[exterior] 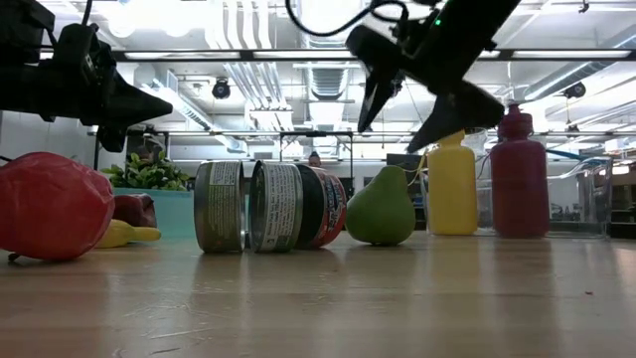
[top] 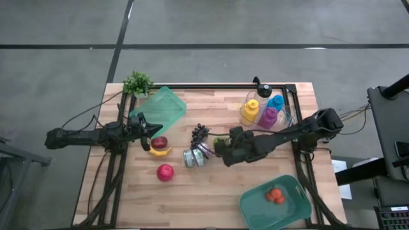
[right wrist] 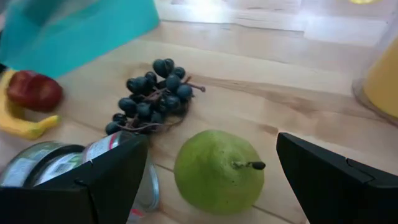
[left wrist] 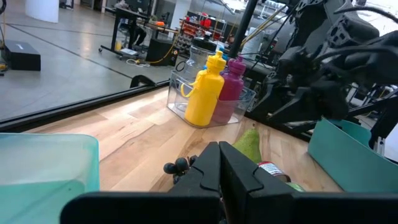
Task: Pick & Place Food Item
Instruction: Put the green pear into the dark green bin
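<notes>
The big wooden table (top: 211, 191) is made of pale planks with a black frame around its far part. Two dark arms reach in over it from the sides.

A smooth green plastic tray (top: 276, 203) sits at the near right corner, and inside it lie small red tomatoes (top: 275, 195). A second green tray (top: 161, 107) rests tilted near the far left, by a little leafy plant (top: 138, 83). A clear bin (top: 268, 115) at the far right holds a yellow bottle (top: 250, 111), a purple bottle (top: 268, 117) and a blue bottle (top: 275, 102).

The right gripper (right wrist: 208, 177) hangs just above the green pear (right wrist: 217, 169), its two fingers spread wide on either side and holding nothing. The pear is smooth, narrows toward the top and has a short stem. It stands in the middle of the table, just beside the shiny round cans (top: 195, 156) lying on their sides.

The left gripper (top: 152, 130) is squeezed closed and empty, over the left side.

A bunch of dark grapes (right wrist: 151, 96) lies near the pear. A red apple (top: 165, 172), a dark red fruit (top: 159, 142) and a yellow banana (top: 160, 151) sit on the left
</notes>
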### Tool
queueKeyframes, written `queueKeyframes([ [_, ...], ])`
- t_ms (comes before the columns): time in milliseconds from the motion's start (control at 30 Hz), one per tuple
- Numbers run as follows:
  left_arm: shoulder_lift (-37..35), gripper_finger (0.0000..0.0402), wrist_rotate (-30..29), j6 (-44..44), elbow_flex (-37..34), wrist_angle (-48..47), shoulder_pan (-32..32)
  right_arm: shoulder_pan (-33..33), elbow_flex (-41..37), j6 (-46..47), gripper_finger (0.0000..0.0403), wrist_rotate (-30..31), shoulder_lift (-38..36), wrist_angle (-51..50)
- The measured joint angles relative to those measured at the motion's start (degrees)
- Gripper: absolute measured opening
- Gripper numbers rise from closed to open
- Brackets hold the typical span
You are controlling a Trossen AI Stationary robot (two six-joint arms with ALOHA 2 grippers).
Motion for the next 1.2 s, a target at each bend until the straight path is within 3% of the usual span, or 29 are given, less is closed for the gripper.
queueKeyframes([
  [533,0.00,0.0001,0.00,0.00,0.00,0.00,0.00,-0.35,-0.52,13.26,0.0354,-0.14,2.48,-1.80],
  [1200,0.98,0.0001,0.09,0.00,0.00,-0.04,0.00,-0.08,-1.18,14.23,0.0354,-0.76,7.88,2.88],
])
